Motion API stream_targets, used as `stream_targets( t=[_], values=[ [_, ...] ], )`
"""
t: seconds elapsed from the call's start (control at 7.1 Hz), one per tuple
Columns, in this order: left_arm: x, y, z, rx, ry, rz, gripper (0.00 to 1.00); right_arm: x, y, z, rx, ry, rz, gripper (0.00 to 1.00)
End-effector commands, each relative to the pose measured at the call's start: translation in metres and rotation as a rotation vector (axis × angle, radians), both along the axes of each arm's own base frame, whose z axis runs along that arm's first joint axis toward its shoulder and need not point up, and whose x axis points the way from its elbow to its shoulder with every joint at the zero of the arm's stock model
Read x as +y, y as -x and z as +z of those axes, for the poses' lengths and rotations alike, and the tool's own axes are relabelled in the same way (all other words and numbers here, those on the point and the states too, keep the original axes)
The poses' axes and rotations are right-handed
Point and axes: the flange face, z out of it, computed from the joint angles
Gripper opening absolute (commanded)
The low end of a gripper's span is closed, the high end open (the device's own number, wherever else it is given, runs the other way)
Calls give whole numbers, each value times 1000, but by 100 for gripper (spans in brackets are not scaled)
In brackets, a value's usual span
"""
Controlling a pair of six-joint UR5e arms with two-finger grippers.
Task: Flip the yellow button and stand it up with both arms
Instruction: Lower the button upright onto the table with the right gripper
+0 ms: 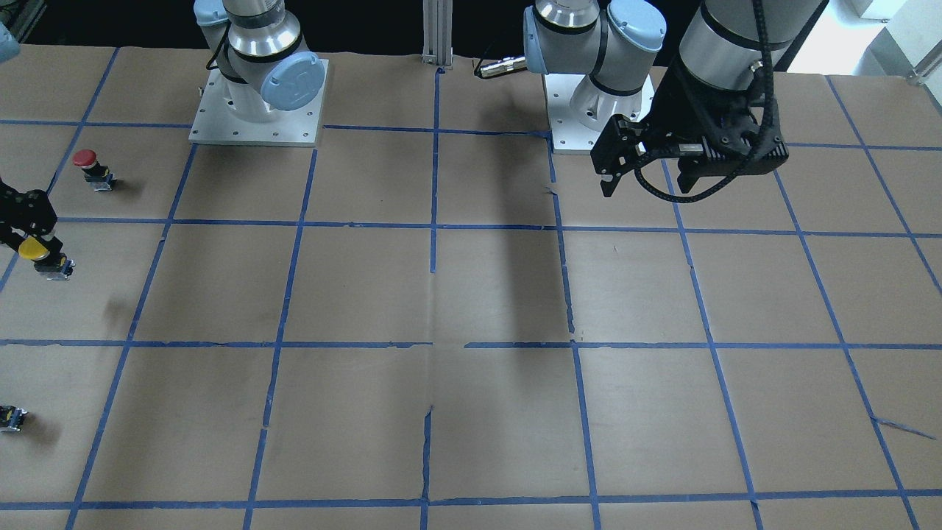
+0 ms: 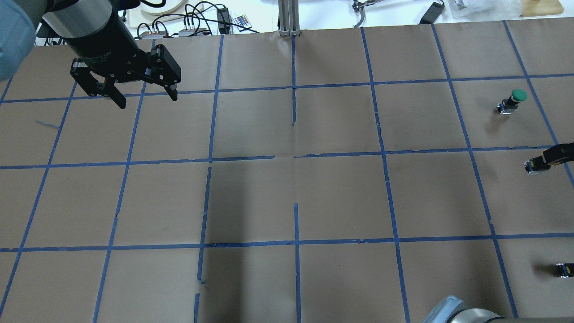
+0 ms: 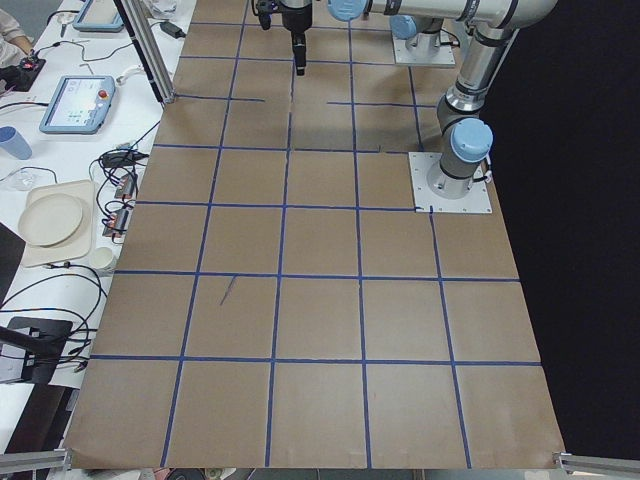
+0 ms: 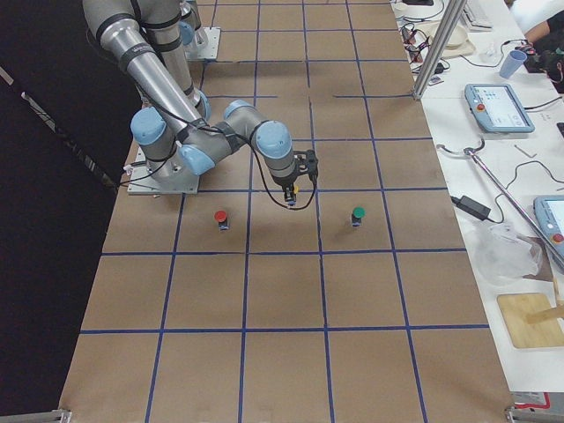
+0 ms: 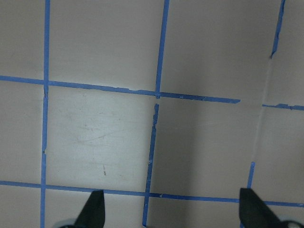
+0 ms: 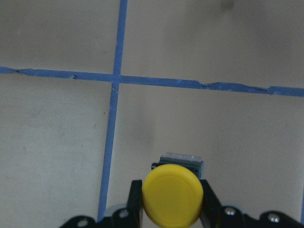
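Grip on yellow button (image 6: 172, 195) — robot's right end of tabletop (image 1: 471, 294)

Jaws of the right gripper (image 6: 172, 204) clench it, cap facing the wrist camera. Near it stands a red button (image 1: 85, 157). Well apart, the left gripper (image 2: 147, 101) hovers — jaws released wide.

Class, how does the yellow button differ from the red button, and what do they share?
The yellow button has a yellow cap; the red button a red one. The yellow button is held in the right gripper; the red button stands free on the table, cap up. Both are mushroom-head buttons.
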Motion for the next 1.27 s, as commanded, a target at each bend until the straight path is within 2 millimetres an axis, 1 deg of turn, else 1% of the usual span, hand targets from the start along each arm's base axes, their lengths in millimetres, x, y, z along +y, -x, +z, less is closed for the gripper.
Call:
stream_targets(
  t=[0.0,0.14,0.28,0.42,0.56,0.85,0.99,1.13],
  values=[
    [15,27,3,-43,0,-108,99,-4,18,-25,-11,-9,-48,7],
    [17,24,-1,14,-19,-167,99,-4,20,-29,-20,-18,-75,7],
    [21,22,1,58,-34,-154,99,-4,21,-34,-28,-23,-75,8],
    [21,21,6,55,-26,-154,99,-6,24,-45,-32,-29,-83,8],
    [21,20,6,54,-25,-153,99,-8,27,-50,-31,-31,-100,8],
    [21,21,6,55,-26,-153,99,-7,25,-53,-37,-39,-99,9],
    [20,21,9,55,-20,-151,99,-7,24,-55,-41,-42,-99,12],
    [21,21,7,55,-25,-151,99,-7,25,-55,-37,-43,-98,18]
  ],
)
